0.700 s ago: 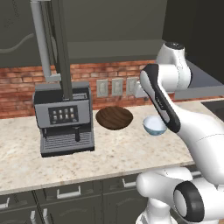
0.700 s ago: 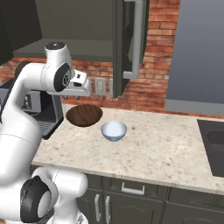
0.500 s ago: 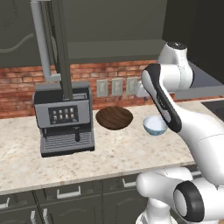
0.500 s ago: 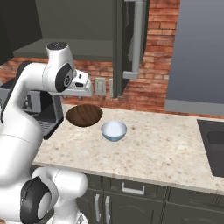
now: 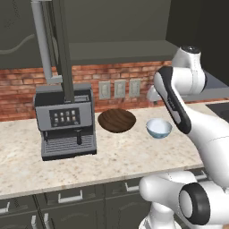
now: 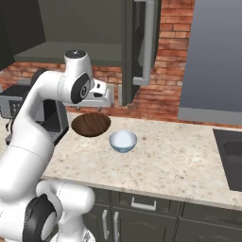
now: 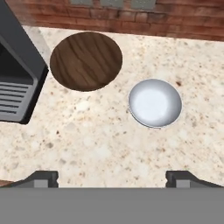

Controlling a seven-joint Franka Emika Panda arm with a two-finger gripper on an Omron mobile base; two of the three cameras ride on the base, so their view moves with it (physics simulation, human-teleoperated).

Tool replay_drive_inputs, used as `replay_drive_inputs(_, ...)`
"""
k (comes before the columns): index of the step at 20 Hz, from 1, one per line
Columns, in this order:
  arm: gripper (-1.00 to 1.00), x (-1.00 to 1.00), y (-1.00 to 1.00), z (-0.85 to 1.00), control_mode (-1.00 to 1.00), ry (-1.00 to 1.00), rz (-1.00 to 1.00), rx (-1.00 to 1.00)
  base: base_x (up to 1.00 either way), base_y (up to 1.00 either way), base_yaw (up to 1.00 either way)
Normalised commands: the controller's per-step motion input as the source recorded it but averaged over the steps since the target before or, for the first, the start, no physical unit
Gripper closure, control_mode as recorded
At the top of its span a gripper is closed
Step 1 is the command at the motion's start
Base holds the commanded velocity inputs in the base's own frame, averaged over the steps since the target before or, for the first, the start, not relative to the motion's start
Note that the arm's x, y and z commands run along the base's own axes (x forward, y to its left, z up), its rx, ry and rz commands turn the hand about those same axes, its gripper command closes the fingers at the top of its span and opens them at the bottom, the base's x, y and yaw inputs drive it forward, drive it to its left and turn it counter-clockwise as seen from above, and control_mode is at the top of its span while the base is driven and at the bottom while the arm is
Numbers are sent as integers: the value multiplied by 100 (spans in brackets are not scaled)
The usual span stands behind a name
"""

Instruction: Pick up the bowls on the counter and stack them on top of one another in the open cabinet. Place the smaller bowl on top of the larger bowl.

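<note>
hovering wide open and empty, the gripper [image 7: 112,178] looks down; larger bowl [image 7: 85,61] lies ahead-left, nearer the counter's [image 7: 109,144] back edge.

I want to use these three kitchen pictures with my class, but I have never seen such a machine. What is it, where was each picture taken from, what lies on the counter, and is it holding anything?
It is a white robot arm on a base that can drive, in a computer-drawn kitchen. Two pictures come from cameras on the base, behind the arm to its left and right. The third looks down from the hand itself. On the counter lie a wide brown bowl and, apart from it, a smaller pale bowl, next to a coffee machine. Above is an open cabinet. The gripper hangs over the counter, open and holding nothing.
</note>
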Motion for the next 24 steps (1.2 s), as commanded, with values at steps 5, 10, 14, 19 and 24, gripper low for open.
replay_drive_inputs(5, -100, 3, -9, -43, -100, 3, 7, -6, 0, 0, 0)
replay_drive_inputs(10, -100, 11, -5, -49, -100, 3, 7, -4, 0, 0, 0)
replay_drive_inputs(14, -100, 23, -2, -51, -100, 0, 8, -5, 0, 0, 0)
replay_drive_inputs(19, -100, 41, -1, -49, -100, 0, 7, -6, 0, 0, 0)
replay_drive_inputs(24, -100, 41, -6, -41, -100, 0, 7, -5, 0, 0, 0)
